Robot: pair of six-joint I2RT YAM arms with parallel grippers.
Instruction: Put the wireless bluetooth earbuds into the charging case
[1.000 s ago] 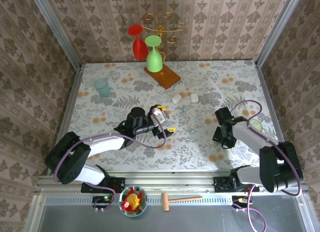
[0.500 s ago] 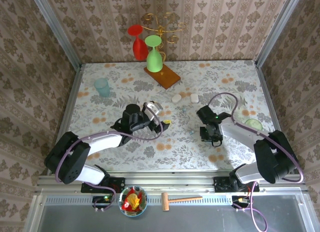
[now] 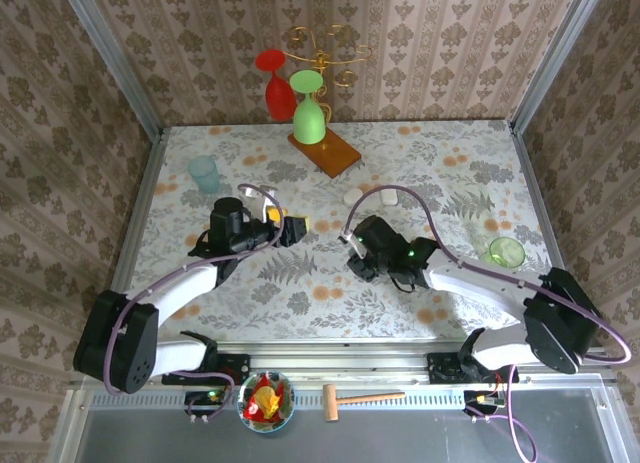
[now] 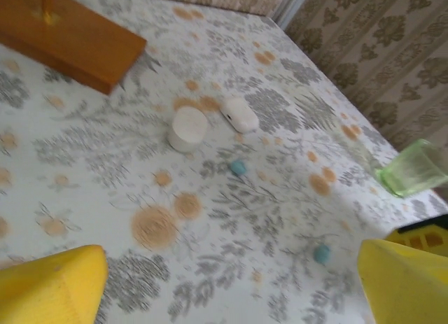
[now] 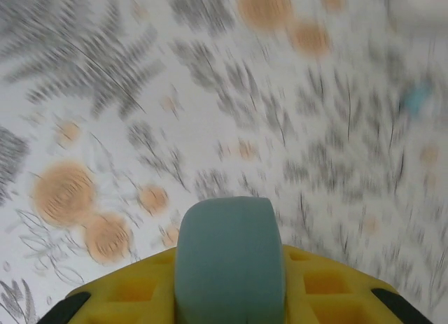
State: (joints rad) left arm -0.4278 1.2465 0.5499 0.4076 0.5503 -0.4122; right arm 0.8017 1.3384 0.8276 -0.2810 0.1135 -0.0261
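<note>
The left fingers (image 4: pixel 49 285) stand wide apart, one yellow tip at each lower corner of the left wrist view, and nothing is between them. Ahead of them, on the flowered counter (image 4: pixel 105 163), lie two small pale blue-green earbuds. One earbud (image 4: pixel 321 253) is just ahead of the right-hand tip. The second earbud (image 4: pixel 239 168) is further ahead, about in line with the middle of the gap. Beyond it are two white cases, a round case (image 4: pixel 187 128) and an oval case (image 4: pixel 239 115), just beside each other and not touching. Far ahead, on the left side of the fingers, is a wooden base (image 4: pixel 70 37). Ahead on the right side stands a green cup (image 4: pixel 413 168).

Seen from above, the left fingers (image 3: pixel 297 226) point toward the right fingers (image 3: pixel 357 245), with a bare strip of counter between the two. The white cases lie just beyond the right fingers.

The right wrist view is blurred. A yellow part of the right fingers (image 5: pixel 315 289) with a grey-blue rounded case held between them is at its lower edge. These fingers are closed on the case.
</note>
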